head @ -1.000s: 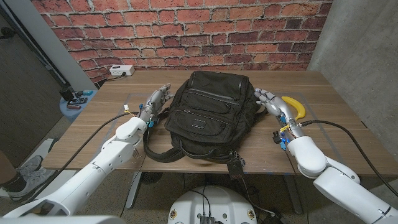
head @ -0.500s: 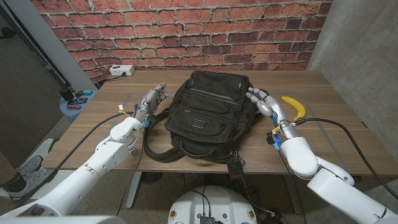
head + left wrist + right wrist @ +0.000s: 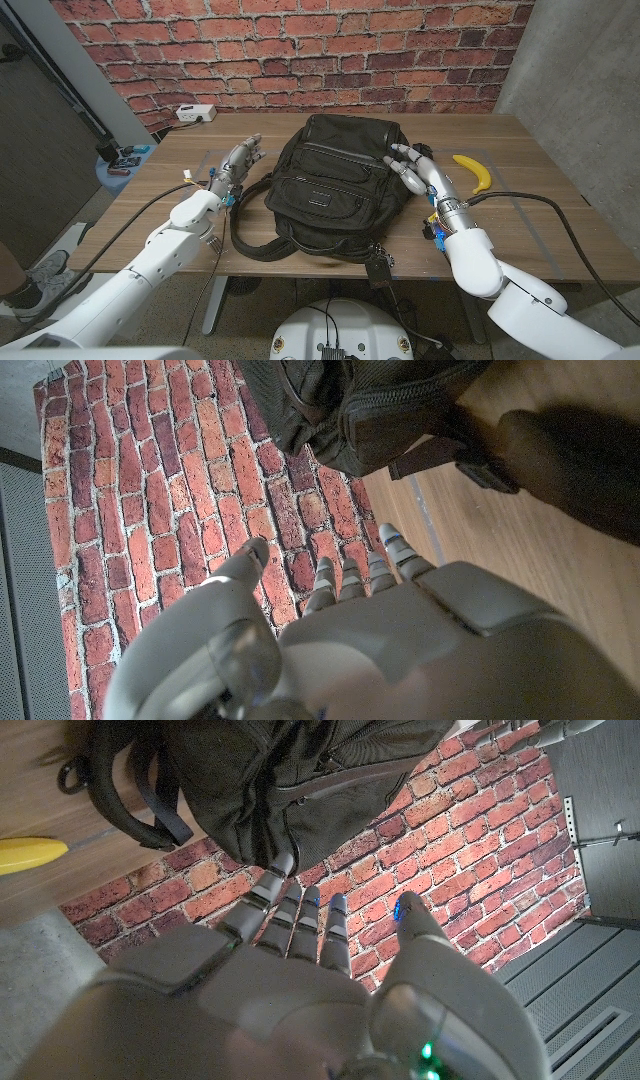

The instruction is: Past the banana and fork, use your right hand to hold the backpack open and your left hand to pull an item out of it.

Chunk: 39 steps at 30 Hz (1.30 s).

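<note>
A black backpack (image 3: 335, 185) lies in the middle of the wooden table (image 3: 530, 215), zipped, straps trailing toward the front edge. My right hand (image 3: 418, 170) reaches over the backpack's right side with fingers spread, holding nothing. My left hand (image 3: 235, 160) hovers just left of the backpack, fingers extended and apart, empty. A yellow banana (image 3: 474, 172) lies on the table to the right of my right hand. The backpack (image 3: 290, 780) appears beyond my right hand's fingers (image 3: 300, 920) in the right wrist view, with the banana (image 3: 30, 855) at the edge. In the left wrist view the backpack (image 3: 370, 405) lies past my left hand (image 3: 330, 630).
A brick wall stands behind the table. A white power strip (image 3: 196, 113) sits at the table's back left corner. A small round side table (image 3: 120, 165) with small items stands to the left of the table. A shoe (image 3: 30, 285) shows at the lower left.
My right hand has moved left from beside the banana onto the backpack's right side. My left hand has drifted slightly left and away from the backpack.
</note>
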Available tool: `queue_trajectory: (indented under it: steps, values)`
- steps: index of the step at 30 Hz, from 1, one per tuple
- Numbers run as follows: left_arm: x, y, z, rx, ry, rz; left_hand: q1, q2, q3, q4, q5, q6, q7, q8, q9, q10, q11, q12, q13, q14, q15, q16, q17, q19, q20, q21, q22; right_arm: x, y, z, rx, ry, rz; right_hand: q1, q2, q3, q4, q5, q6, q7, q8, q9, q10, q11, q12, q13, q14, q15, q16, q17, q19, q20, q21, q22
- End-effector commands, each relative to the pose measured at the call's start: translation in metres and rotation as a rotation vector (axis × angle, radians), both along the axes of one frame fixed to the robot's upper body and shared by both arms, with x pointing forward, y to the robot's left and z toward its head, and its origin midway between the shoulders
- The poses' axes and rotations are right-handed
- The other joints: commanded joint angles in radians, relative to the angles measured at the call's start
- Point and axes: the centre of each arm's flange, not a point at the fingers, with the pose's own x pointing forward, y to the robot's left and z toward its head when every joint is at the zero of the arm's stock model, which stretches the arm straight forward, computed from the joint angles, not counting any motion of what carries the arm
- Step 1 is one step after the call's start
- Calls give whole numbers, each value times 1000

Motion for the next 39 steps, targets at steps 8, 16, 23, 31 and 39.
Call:
queue_trajectory:
  steps: [8,16,23,31,39]
  values:
    - [4,4,19,16,-41,-5,7,-8,-1,-8,6,9,-1,0,2,3,5,-1,3,2,11,1,5,9,3,-7,3,-29,21,-13,-149,-43,-126,27,-5,3,-11,6,17,9,5,5,16,1,6,3,13,5,8,-5,20,5,-7,2]
    - [4,2,20,14,-50,-9,9,-9,-1,-10,7,9,0,0,2,4,5,-1,3,3,11,1,4,10,3,-9,3,-42,32,-19,-202,-54,-161,43,-16,4,-18,6,22,19,5,5,25,10,7,2,20,9,8,-11,29,12,-11,2]
    - [1,0,16,8,-50,-10,11,-9,-1,-12,7,8,-1,0,2,4,6,-1,3,2,12,1,4,11,2,-12,3,-48,39,-23,-230,-41,-156,59,-26,4,-21,7,29,28,6,5,29,21,6,2,25,11,7,-16,35,15,-16,2]
    - [-1,-1,12,0,-49,-10,12,-9,-1,-14,8,9,-1,0,2,3,5,-2,3,2,12,0,4,12,3,-15,3,-52,53,-29,-294,-45,-173,105,-46,12,-31,9,51,45,11,4,53,34,11,1,39,17,6,-26,50,20,-25,1]
    - [-1,-2,10,-8,-48,-15,14,-9,-1,-16,8,11,-1,1,2,5,5,-1,3,2,12,0,4,13,3,-18,3,-60,64,-34,-328,-97,-204,199,-88,24,-33,2,92,63,19,4,102,52,18,-2,89,25,13,-37,98,31,-34,1]
